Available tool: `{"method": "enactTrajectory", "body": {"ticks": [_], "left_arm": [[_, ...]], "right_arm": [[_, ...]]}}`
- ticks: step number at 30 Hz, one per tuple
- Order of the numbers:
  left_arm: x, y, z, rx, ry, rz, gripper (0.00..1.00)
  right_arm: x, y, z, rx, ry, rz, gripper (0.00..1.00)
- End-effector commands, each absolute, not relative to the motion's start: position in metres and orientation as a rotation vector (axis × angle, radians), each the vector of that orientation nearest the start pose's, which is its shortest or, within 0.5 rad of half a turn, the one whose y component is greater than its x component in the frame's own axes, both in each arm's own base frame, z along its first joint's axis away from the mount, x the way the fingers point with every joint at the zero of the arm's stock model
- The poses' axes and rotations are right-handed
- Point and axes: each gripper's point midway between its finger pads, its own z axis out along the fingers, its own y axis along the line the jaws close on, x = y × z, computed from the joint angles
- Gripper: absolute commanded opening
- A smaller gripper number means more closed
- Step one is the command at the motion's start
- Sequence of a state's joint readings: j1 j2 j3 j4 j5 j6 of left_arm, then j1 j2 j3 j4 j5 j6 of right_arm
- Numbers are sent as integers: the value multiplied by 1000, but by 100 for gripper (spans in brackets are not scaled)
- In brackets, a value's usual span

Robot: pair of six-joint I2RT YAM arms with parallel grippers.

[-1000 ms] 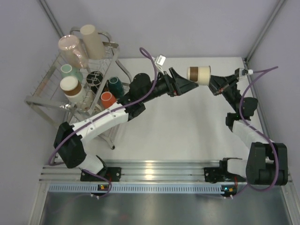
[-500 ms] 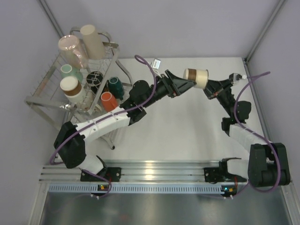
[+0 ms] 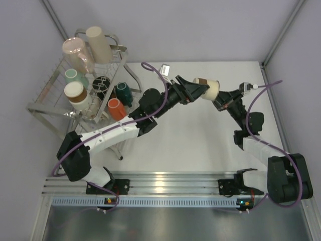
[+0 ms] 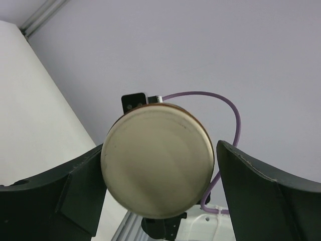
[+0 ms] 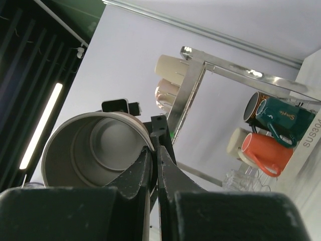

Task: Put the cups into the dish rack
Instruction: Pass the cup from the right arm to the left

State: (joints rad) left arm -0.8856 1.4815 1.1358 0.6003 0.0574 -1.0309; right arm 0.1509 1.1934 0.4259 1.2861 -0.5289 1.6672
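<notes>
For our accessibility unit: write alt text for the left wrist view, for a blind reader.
The round cream base of a cup fills the centre, framed by the left claw's two dark fingers, spread open on either side. Behind are a pale lilac wall and a looping purple cable.

White table (image 3: pixel 200 140) with dish rack (image 3: pixel 50 111)

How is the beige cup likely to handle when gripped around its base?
Probably stiff: the cup looks undeformed under the right gripper's rim pinch. Its smooth surface looks slippery, so it may slide. Laid sideways, it would likely roll.
</notes>
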Motion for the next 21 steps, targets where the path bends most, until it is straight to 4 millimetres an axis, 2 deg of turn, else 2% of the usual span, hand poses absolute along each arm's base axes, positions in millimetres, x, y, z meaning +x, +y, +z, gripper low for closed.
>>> {"method": "enactTrajectory", "body": {"ticks": [1,3,6,7,9,10,11,14,15,16,17,18,20,21], "left_arm": [[270,-387,445,-86,1290,-1640,88],[271,-386,444,-91,1291,-1631,86],[274,-388,442,-101,1295,-1627,66],[276,-389,438,-104,1310,-1621,48],[279,-390,439,-110,1321,-1604,30],[283,-393,430,-105,1366,-1568,21],[285,-392,431,-113,1374,-1545,0],[293,-389,405,-121,1484,-1427,0],[297,-385,398,-143,1507,-1374,0],[298,-380,394,-137,1522,-1319,0],[299,-377,375,-135,1598,-1243,0],[301,-373,370,-137,1619,-1192,0],[307,-356,356,-160,1669,-1045,0],[306,-346,337,-162,1750,-953,0]], "right_arm": [[225,171,392,-7,964,1855,0],[225,172,391,-8,964,1848,0],[229,174,387,0,976,1846,0],[229,177,385,-2,986,1852,0],[232,181,380,2,1005,1851,0],[232,182,375,7,1022,1854,0],[235,183,369,19,1037,1853,3],[239,184,355,50,1081,1853,17],[241,184,350,56,1097,1854,28],[242,185,342,65,1121,1853,33],[245,185,335,77,1140,1847,37],[246,186,329,82,1158,1843,42],[248,188,309,101,1220,1830,45],[246,188,297,111,1255,1824,46]]}}
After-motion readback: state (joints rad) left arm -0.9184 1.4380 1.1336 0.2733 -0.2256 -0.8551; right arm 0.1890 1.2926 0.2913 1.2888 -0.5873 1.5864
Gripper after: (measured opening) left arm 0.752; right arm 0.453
